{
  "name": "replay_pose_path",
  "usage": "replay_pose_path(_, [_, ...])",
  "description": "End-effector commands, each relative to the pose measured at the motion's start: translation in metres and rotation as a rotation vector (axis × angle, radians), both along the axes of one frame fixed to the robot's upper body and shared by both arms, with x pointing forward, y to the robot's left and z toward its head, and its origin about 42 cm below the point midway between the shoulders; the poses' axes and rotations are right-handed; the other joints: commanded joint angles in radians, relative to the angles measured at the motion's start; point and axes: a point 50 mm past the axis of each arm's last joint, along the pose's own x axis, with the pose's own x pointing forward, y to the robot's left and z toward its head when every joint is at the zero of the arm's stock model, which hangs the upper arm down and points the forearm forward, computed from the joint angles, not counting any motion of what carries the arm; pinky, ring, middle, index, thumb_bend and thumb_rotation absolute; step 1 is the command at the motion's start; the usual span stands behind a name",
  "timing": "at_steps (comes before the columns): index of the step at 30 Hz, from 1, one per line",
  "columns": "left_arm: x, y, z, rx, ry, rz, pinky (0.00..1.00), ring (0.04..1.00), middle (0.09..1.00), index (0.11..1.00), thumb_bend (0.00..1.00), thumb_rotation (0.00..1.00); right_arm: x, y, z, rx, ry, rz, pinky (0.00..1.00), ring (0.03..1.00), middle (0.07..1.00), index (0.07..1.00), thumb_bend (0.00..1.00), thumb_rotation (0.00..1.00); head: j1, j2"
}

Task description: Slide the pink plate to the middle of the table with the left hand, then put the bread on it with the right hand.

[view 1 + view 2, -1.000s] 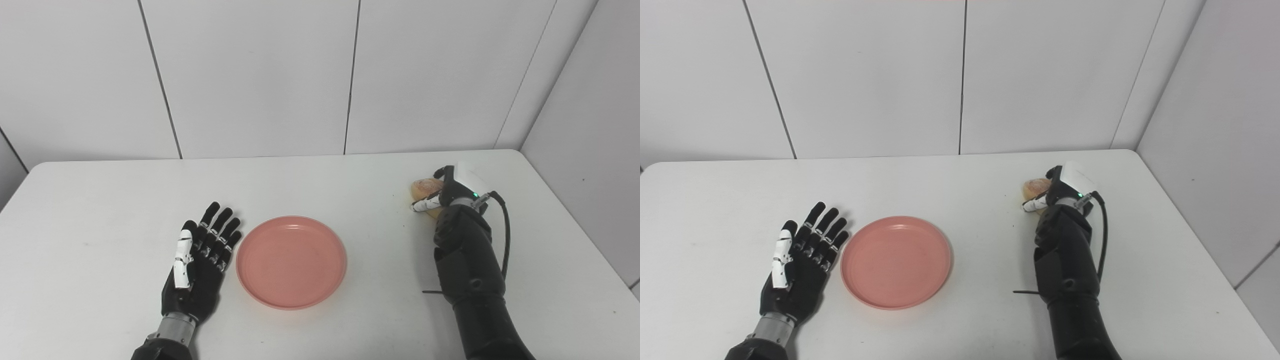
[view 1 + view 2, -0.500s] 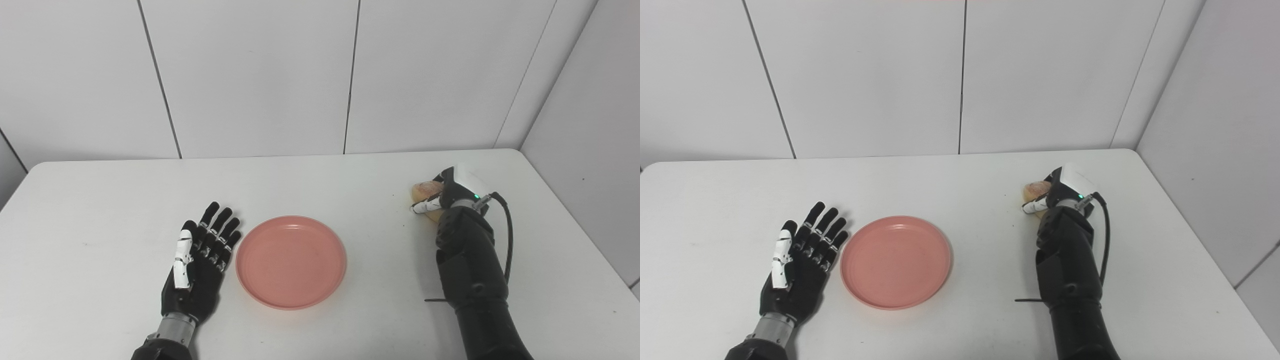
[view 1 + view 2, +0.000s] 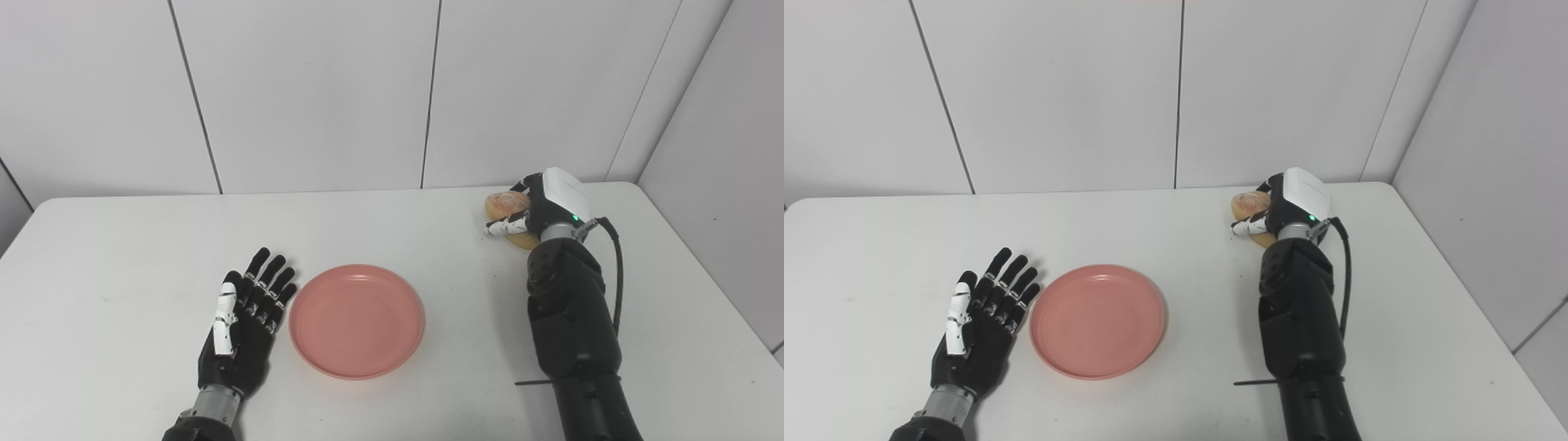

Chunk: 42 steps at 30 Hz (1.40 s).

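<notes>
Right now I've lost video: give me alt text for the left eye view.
The right hand holds the bread near the table's far right, apart from the empty pink plate at mid-table. The left hand lies open and flat just left of the plate.

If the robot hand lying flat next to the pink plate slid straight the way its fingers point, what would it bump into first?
Probably nothing: the left robot hand points up past the pink plate's left edge, over bare table toward the wall.
</notes>
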Motion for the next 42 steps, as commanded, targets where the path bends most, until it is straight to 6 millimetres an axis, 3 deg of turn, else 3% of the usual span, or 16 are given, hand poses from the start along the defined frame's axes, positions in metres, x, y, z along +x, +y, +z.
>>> replay_pose_path(1, [-0.014, -0.003, -0.023, 0.005, 0.082, 0.005, 0.95, 0.923, 0.927, 0.912, 0.37, 1.00, -0.004, 0.009, 0.030, -0.019, -0.097, 0.026, 0.24, 0.321, 0.417, 0.529, 0.52, 0.00, 0.008, 0.001])
replay_pose_path(8, [-0.016, -0.013, -0.024, 0.025, 0.081, 0.009, 0.95, 0.919, 0.923, 0.910, 0.40, 1.00, -0.018, 0.033, 0.043, -0.042, -0.154, 0.134, 0.22, 0.302, 0.397, 0.519, 0.52, 0.00, 0.062, -0.002])
replay_pose_path(11, [-0.016, -0.019, -0.025, 0.037, 0.083, 0.012, 0.94, 0.914, 0.917, 0.902, 0.42, 1.00, -0.024, 0.052, 0.046, -0.060, -0.172, 0.213, 0.21, 0.288, 0.394, 0.517, 0.52, 0.00, 0.093, 0.002])
replay_pose_path(14, [-0.016, -0.025, -0.025, 0.040, 0.083, 0.018, 0.94, 0.910, 0.913, 0.897, 0.42, 1.00, -0.027, 0.066, 0.044, -0.104, -0.176, 0.298, 0.28, 0.341, 0.404, 0.520, 0.52, 0.00, 0.112, 0.003])
replay_pose_path(17, [-0.017, -0.030, -0.024, 0.046, 0.082, 0.024, 0.94, 0.909, 0.911, 0.895, 0.42, 1.00, -0.031, 0.081, 0.038, -0.103, -0.172, 0.397, 0.31, 0.372, 0.422, 0.518, 0.53, 0.00, 0.150, 0.007])
replay_pose_path(29, [-0.020, -0.046, -0.018, 0.063, 0.087, 0.044, 0.91, 0.896, 0.901, 0.890, 0.41, 1.00, -0.048, 0.133, 0.015, -0.121, -0.132, 0.618, 0.25, 0.330, 0.411, 0.529, 0.52, 0.00, 0.254, 0.022])
replay_pose_path(35, [-0.020, -0.053, -0.017, 0.064, 0.085, 0.047, 0.92, 0.904, 0.902, 0.895, 0.41, 1.00, -0.052, 0.148, 0.003, -0.126, -0.075, 0.690, 0.28, 0.369, 0.425, 0.525, 0.52, 0.00, 0.295, 0.033])
replay_pose_path(42, [-0.019, -0.061, -0.014, 0.069, 0.080, 0.057, 0.92, 0.900, 0.899, 0.894, 0.43, 1.00, -0.057, 0.160, -0.013, -0.150, -0.020, 0.748, 0.23, 0.316, 0.403, 0.519, 0.52, 0.00, 0.327, 0.048])
